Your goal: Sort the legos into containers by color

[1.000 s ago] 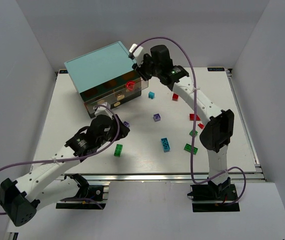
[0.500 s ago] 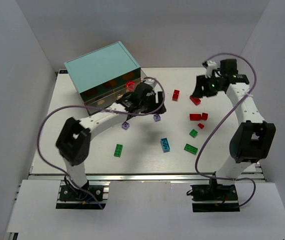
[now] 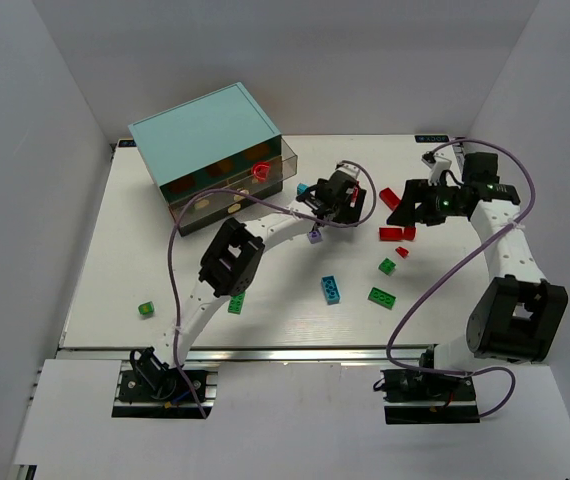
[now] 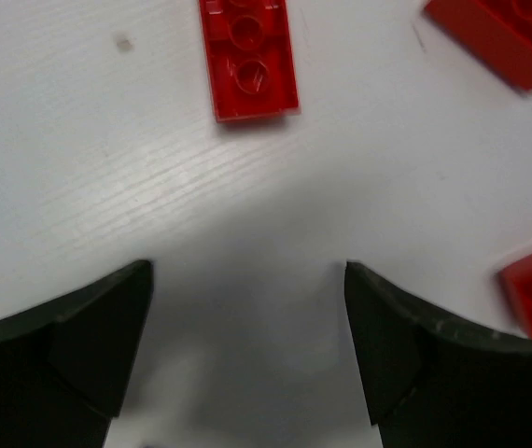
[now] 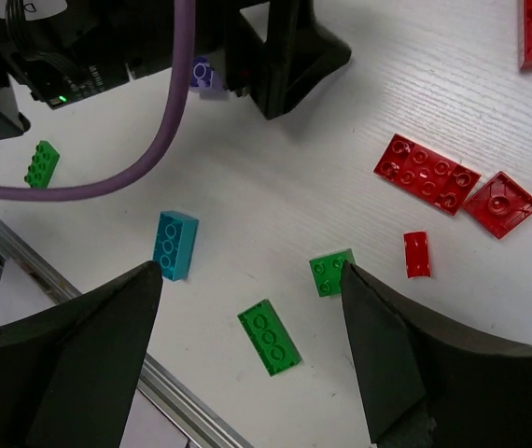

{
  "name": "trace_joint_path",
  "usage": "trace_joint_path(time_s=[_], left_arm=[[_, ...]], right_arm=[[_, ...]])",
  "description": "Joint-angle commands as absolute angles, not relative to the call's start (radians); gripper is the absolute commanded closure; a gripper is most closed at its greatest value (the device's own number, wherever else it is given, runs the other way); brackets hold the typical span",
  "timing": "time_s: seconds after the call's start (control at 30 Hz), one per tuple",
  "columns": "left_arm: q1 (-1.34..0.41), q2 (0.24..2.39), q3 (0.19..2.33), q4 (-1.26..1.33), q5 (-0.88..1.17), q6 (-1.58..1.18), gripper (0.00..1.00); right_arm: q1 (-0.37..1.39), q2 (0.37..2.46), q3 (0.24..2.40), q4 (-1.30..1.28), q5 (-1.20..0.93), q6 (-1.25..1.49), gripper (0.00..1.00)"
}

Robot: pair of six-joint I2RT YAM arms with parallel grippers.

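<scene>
Alignment matters: the left gripper (image 4: 247, 280), spread and empty, should advance to straddle the red brick (image 4: 247, 58) just ahead across its narrow width; the right gripper (image 5: 250, 278) hangs parted, holding nothing

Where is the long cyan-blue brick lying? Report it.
Top view: the long cyan-blue brick lies at centre, toward the near edge, just left of the long green brick, with the purple brick beyond it.

The whole surface (image 3: 145, 260) is taken in from high above and behind the arm bases (image 3: 160, 385), looking down and away from them. The left wrist view is held very close, facing down at a slant between its jaws at red bricks (image 4: 247, 56), while the right wrist view is set higher and also tilted. The cyan brick (image 5: 175, 245) and green bricks (image 5: 331, 272) are shared by the right wrist and overhead views.
</scene>
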State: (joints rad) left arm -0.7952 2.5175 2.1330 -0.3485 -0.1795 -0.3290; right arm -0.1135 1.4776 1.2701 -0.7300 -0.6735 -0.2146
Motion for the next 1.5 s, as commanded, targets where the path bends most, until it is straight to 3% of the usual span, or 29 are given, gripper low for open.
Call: trace_joint_path(time_s=[0.0, 0.37, 0.9, 1.0, 1.3, 1.47], left_arm=[[-0.810, 2.490, 2.152, -0.224, -0.287, -0.236, 0.05], [-0.808, 2.623, 2.269, -0.154, -0.377, -0.184, 0.02], [-0.790, 2.746, 2.338, 0.075, -0.373, -0.252, 0.16], [-0.790, 2.755, 2.333, 0.089, -0.385, -0.267, 0.25], [-0.790, 2.763, 2.335, 0.143, -0.387, -0.264, 0.68], [-0.790, 2.696, 2.283, 0.140, -0.370, -0.250, 0.82]], right_arm=[[-0.135, 1.459, 1.226, -0.696, -0.733, -0.258, 0.17], [-0.179, 1.483, 1.206, -0.686, -0.792, -0.255, 0.18], [-0.219, 1.451, 1.155, -0.661, -0.807, -0.249, 0.18], [-0.227, 1.448, 1.154, -0.661, -0.811, -0.247, 0.19], [-0.238, 1.456, 1.157, -0.661, -0.830, -0.244, 0.19], [-0.238, 1.448, 1.160, -0.683, -0.845, -0.256, 0.20]])
